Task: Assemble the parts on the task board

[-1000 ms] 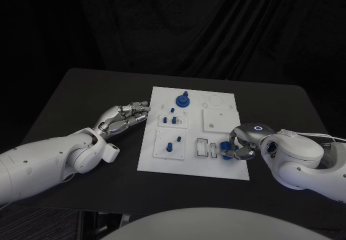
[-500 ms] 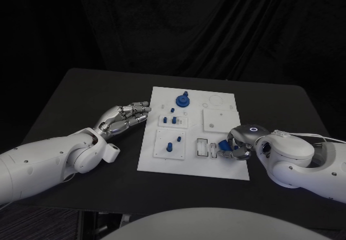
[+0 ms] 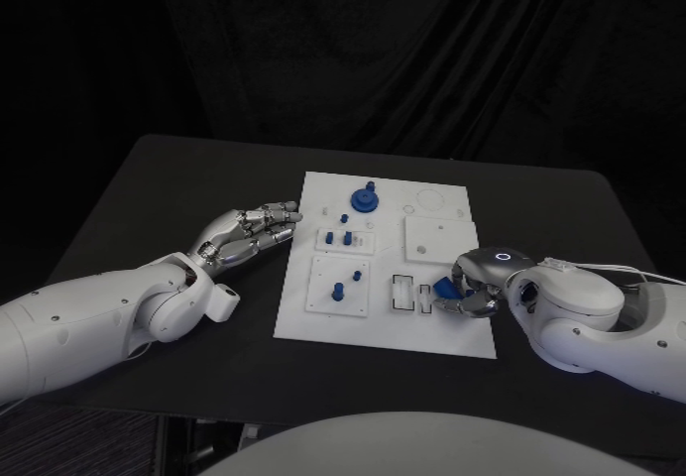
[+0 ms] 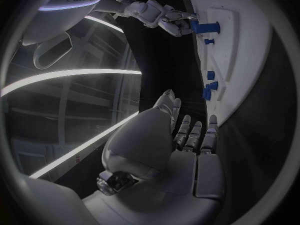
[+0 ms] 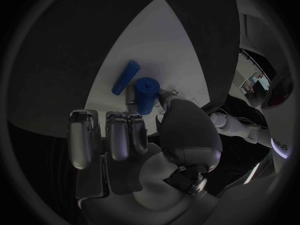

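Up close, the right hand (image 5: 140, 135) pinches a blue part (image 5: 145, 95); another part (image 5: 125, 77) lies beside.

**Dark room, black table**

A black table (image 3: 171, 188) stands before a black curtain (image 3: 429, 79) hanging in folds. Dark floor shows below the table's near edge. In the left wrist view, long white light strips (image 4: 69, 75) curve overhead.

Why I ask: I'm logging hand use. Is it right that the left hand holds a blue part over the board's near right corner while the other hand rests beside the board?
Not quite: the right hand holds the blue part, pinched in its fingers, as the right wrist view shows. The left hand rests beside the task board, holding nothing.
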You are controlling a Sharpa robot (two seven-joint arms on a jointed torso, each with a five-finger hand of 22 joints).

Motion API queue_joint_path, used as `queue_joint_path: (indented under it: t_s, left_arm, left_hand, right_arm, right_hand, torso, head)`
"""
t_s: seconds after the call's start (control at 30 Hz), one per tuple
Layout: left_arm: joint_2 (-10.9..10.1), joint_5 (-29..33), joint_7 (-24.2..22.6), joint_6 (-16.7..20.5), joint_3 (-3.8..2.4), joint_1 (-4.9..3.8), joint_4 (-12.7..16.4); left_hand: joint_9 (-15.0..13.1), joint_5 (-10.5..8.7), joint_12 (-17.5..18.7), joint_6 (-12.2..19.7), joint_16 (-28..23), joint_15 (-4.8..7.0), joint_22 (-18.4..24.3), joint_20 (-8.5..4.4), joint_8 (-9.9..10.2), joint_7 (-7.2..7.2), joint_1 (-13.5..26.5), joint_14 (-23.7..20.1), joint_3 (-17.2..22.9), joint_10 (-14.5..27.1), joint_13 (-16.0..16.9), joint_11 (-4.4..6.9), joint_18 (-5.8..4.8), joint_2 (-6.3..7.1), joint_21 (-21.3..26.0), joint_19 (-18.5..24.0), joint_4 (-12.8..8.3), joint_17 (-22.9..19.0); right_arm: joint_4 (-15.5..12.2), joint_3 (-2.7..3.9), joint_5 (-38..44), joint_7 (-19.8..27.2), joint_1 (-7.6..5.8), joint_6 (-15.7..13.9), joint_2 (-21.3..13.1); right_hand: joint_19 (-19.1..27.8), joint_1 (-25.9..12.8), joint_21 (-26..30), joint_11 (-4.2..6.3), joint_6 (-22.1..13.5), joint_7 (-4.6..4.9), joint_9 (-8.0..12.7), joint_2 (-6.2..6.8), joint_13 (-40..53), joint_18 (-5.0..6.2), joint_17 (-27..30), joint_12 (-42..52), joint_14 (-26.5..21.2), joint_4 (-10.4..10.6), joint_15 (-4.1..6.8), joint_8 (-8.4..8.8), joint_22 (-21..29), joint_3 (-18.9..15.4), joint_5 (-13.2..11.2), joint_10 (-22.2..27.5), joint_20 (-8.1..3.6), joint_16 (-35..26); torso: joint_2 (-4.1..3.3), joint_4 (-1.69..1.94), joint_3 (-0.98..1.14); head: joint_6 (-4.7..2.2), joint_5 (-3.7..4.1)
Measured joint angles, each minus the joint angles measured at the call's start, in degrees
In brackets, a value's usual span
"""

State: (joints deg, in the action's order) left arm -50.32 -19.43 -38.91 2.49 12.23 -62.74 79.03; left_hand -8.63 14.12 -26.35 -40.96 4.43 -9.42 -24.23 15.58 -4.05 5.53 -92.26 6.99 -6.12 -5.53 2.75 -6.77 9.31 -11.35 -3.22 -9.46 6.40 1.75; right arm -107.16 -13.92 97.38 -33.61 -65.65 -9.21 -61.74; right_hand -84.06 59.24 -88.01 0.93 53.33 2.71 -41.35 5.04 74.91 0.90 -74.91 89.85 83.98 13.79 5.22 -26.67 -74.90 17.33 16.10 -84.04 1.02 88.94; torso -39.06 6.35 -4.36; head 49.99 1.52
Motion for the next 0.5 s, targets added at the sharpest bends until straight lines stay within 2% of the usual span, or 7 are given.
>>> queue_joint_path:
  t_s: [0.13,0.3,0.5]
  left_arm:
    - [0.0,0.0,0.0,-0.1,0.0,0.03,0.0]
    - [-0.1,0.0,0.0,-0.1,0.0,0.1,0.0]
    - [0.0,0.0,0.0,-0.2,0.02,0.11,-0.1]
  left_hand:
    - [0.0,0.0,0.0,0.0,0.0,0.0,0.0,0.0,0.0,0.0,0.0,0.0,0.0,0.0,0.0,0.0,0.0,0.0,0.0,0.0,0.0,0.0]
    - [0.0,0.0,0.0,0.0,0.0,0.0,0.0,0.0,0.0,0.0,0.0,0.0,0.0,0.0,0.0,0.0,0.0,0.0,0.0,0.0,0.0,0.0]
    - [0.0,0.0,0.0,0.2,0.0,0.0,0.0,0.0,0.0,0.21,0.0,0.0,0.0,0.0,0.0,0.0,0.0,0.0,0.0,0.0,0.0,0.0]
  right_arm:
    - [-0.6,-0.1,-1.1,0.8,0.13,-1.5,-0.8]
    - [-2.6,-0.27,-4.5,2.0,0.23,-4.2,-2.1]
    - [-4.3,-0.12,-11.9,3.5,-1.98,-8.2,-3.2]
  right_hand:
    - [0.0,0.4,0.0,0.12,0.2,0.21,0.7,-0.31,0.0,0.0,0.0,0.0,0.1,0.0,0.11,-0.08,0.0,0.0,0.0,0.1,0.0,0.0]
    - [0.0,0.4,-0.2,0.41,0.4,0.44,-0.4,-0.31,0.0,0.0,0.0,0.0,-0.1,0.0,0.33,-0.56,0.0,0.0,0.0,0.0,0.0,0.0]
    - [0.0,0.4,0.2,0.82,0.6,0.62,-1.0,-0.32,0.0,0.0,0.0,0.0,-0.1,-0.1,0.33,-0.86,0.0,-0.1,0.0,0.0,0.0,0.0]
  torso:
    - [0.01,0.01,0.0]
    - [0.01,0.03,0.0]
    - [0.01,-0.03,0.0]
  head:
    - [0.0,-0.09]
    - [0.0,-0.15]
    - [0.0,-0.15]
